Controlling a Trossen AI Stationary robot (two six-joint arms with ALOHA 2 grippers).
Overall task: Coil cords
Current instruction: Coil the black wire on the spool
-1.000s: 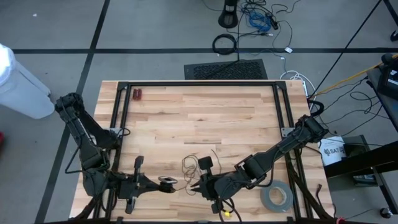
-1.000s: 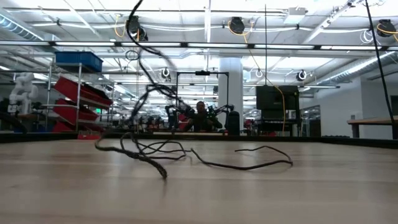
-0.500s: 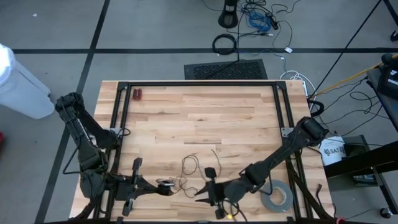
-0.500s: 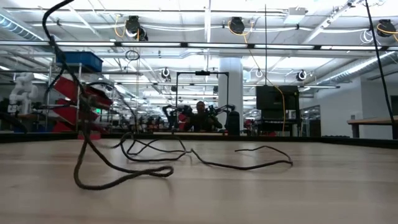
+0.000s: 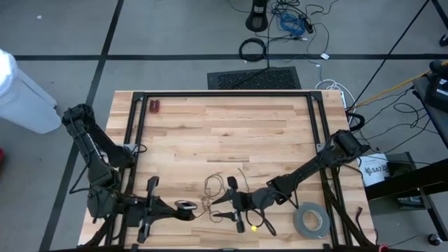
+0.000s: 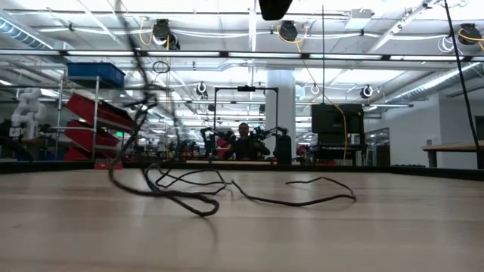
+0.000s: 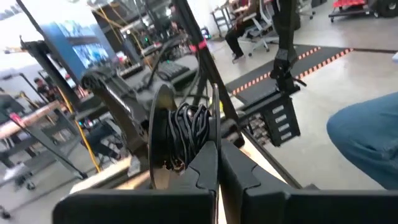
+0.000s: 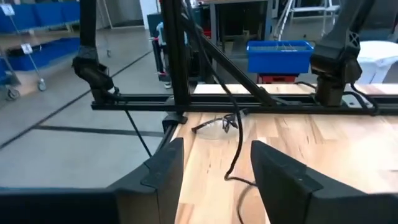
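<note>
We're partway through coiling the cord point(image 5: 213, 190), which is lying as loose wiry strands on the tabletop point(image 5: 224, 133) near the front edge, between our two arms. Our left gripper point(image 5: 187, 206) is holding a small spool point(image 7: 177, 137) with some cord already wound round it, fingers closed on the spool. Our right gripper point(image 5: 218, 210) is sitting just beside it with fingers partly open, a strand running between them, nothing pinched. For this step we're thinking the trick is keeping light tension: pinch the strand close to the spool, feed it on in even turns, and don't let the loose loops snag. The grey tape roll point(image 5: 311, 222) is off to the right, well apart.
</note>
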